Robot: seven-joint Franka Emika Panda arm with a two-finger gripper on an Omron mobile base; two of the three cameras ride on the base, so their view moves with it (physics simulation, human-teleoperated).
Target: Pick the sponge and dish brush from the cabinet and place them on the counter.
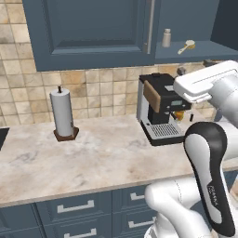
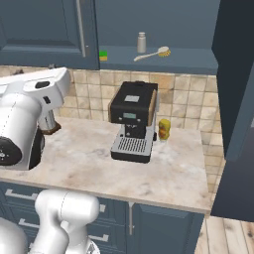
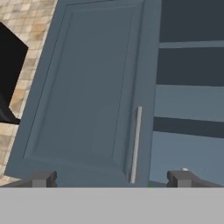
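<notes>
Kitchen interior, tiled in beige, with one long worktop under a run of wall cupboards.

Item: gripper (image 3: pixel 111 178). Jaws spread wide, nothing between them. In the hand view its two dark tips point at the closed panelled door of the cabinet (image 3: pixel 87 87), with the silver bar handle (image 3: pixel 136 144) just ahead and the open shelved bay to the right of it.

Item: sponge (image 2: pixel 103 55). Green over yellow, lying on the lowest open shelf close beside the closed door's edge. Not yet picked.

Item: dish brush (image 2: pixel 152 53). Lying flat on the same shelf, tan head toward the right in the right base view, handle pointing back toward the sponge. Not yet picked.

Item: grey shaker (image 2: pixel 141 42). Upright on the shelf just behind the brush handle; not part of the job.

Progress, judged: the right-hand bay stands open, both pieces remain inside, nothing has reached the counter (image 1: pixel 107 158). Both pick-ups and both placings are left.

Item: counter. Beige marble pattern over blue drawer fronts, with broad bare stretches in front.

Item: black coffee machine (image 2: pixel 133 119), directly below the shelf; a small yellow object (image 2: pixel 164 129) just beside it.

Item: paper towel roll (image 1: pixel 62 113), upright on a brown stand, well apart to the left.
</notes>
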